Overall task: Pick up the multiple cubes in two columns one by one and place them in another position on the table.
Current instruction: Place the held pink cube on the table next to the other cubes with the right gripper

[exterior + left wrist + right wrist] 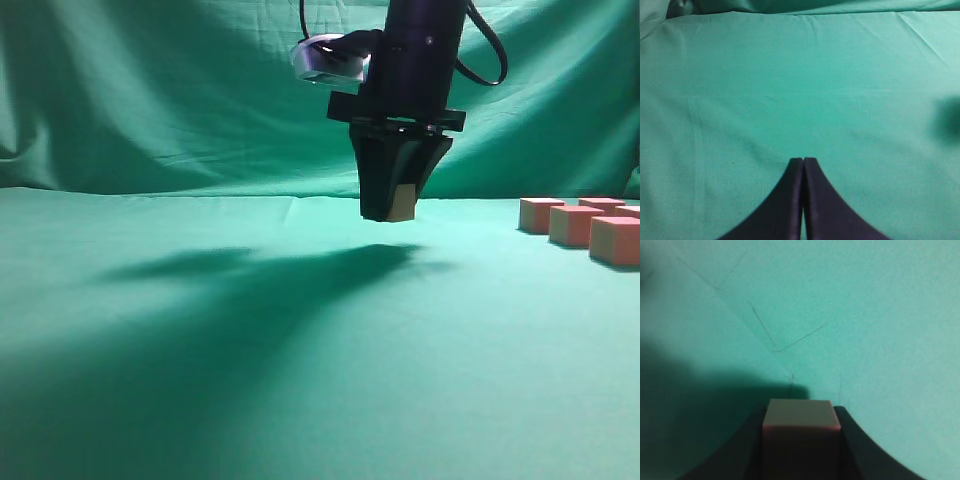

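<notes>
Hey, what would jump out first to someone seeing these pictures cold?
The right hand hanging above the middle of the green table, shut on a single cube clear of the cloth. Next, the cluster of other cubes at the far right edge. The left hand is shut and empty.

Table: green woven cloth, matt, slightly creased. Small tan-topped pink-sided cubes: matt, smooth faces. Black right gripper: matt plastic-looking fingers.
</notes>
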You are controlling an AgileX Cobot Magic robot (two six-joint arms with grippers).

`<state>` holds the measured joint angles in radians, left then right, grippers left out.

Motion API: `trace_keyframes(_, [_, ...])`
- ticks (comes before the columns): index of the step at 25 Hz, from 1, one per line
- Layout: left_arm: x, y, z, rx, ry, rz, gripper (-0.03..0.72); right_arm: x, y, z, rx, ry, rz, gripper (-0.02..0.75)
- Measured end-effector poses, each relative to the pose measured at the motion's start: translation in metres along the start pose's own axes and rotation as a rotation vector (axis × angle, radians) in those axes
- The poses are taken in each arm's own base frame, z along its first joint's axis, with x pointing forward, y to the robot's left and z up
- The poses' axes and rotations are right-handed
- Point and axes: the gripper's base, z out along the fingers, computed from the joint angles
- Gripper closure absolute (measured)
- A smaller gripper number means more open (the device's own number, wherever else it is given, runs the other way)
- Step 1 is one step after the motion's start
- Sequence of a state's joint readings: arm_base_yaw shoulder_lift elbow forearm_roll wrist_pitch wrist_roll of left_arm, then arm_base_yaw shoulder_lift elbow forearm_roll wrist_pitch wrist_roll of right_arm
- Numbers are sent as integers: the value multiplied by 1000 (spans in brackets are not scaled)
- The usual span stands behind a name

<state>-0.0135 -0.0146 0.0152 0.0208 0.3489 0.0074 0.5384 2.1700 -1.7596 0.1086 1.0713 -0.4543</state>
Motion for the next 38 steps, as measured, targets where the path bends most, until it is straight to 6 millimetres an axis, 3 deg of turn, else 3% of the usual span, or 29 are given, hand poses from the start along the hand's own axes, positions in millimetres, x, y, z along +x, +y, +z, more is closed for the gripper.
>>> trace_keyframes(11, [0, 0, 0, 0, 0, 0, 688, 0, -3, 21, 2, 19, 86, 472])
trace_keyframes(20, [0, 0, 0, 0, 0, 0, 688, 0, -4, 22, 5, 21, 87, 472])
trace_keyframes(25, [0, 0, 0, 0, 0, 0, 688, 1, -3, 22, 1, 30, 89, 144])
trace_keyframes(27, [0, 0, 0, 0, 0, 0, 688, 1, -3, 22, -2, 38, 92, 83])
trace_keyframes(28, [0, 0, 0, 0, 0, 0, 688, 2, -3, 21, -4, 41, 93, 94])
trace_keyframes(34, [0, 0, 0, 0, 0, 0, 688, -3, -3, -8, 4, 54, 80, 94])
trace_keyframes(35, [0, 0, 0, 0, 0, 0, 688, -5, -4, -14, 16, 57, 73, 148])
trace_keyframes(38, [0, 0, 0, 0, 0, 0, 688, -16, -11, -39, 83, 6, 63, 150])
